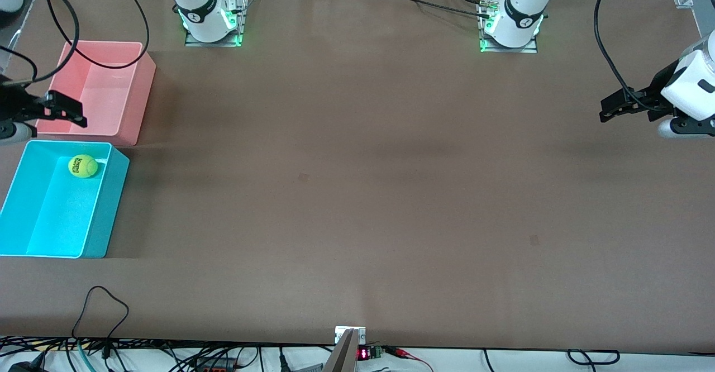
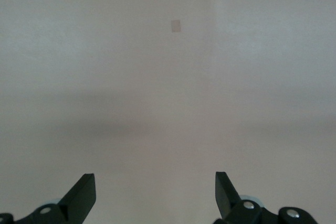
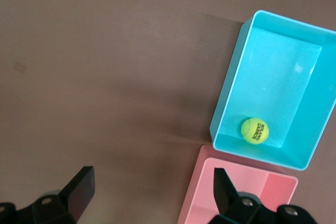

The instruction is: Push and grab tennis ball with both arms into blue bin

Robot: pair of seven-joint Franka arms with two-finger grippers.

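Observation:
The tennis ball lies inside the blue bin, in the corner next to the pink bin. It also shows in the right wrist view, against the wall of the blue bin. My right gripper hangs open and empty in the air over the pink bin, apart from the ball; its wrist view shows bare table and pink rim between its fingers. My left gripper is open and empty, up over the left arm's end of the table; its wrist view shows only bare table.
The pink bin stands empty beside the blue bin, farther from the front camera, and shows in the right wrist view. A black cable loop lies on the brown table near its front edge. Both bins sit at the right arm's end.

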